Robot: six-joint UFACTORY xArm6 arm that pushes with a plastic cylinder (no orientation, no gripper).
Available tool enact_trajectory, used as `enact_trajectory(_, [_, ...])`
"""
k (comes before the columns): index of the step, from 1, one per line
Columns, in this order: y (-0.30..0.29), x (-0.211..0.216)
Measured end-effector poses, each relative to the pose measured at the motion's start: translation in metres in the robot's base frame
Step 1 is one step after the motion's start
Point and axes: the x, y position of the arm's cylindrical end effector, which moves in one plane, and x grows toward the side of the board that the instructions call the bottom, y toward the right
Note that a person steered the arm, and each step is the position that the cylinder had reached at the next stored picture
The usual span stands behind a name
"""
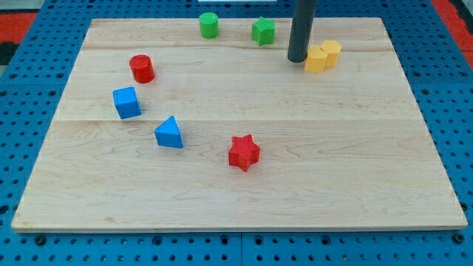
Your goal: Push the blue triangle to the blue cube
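Observation:
The blue triangle (pixel 169 133) lies on the wooden board (pixel 236 185) left of centre. The blue cube (pixel 126 102) sits a short way up and to the left of it, with a small gap between them. My tip (pixel 297 59) is the lower end of a dark rod near the view's top right, far from both blue blocks. It stands right beside the left edge of a yellow block (pixel 315 59).
A second yellow block (pixel 331 52) touches the first. A red cylinder (pixel 141 68) is above the blue cube. A green cylinder (pixel 209 25) and a green star (pixel 262 31) sit near the top edge. A red star (pixel 243 152) lies near the centre.

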Motion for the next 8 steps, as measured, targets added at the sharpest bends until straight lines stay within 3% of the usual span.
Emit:
enact_trajectory(2, [-0.004, 0.114])
enact_trajectory(4, [-0.112, 0.11])
enact_trajectory(5, [-0.166, 0.136])
enact_trajectory(6, [-0.196, 0.167])
enact_trajectory(8, [-0.213, 0.17])
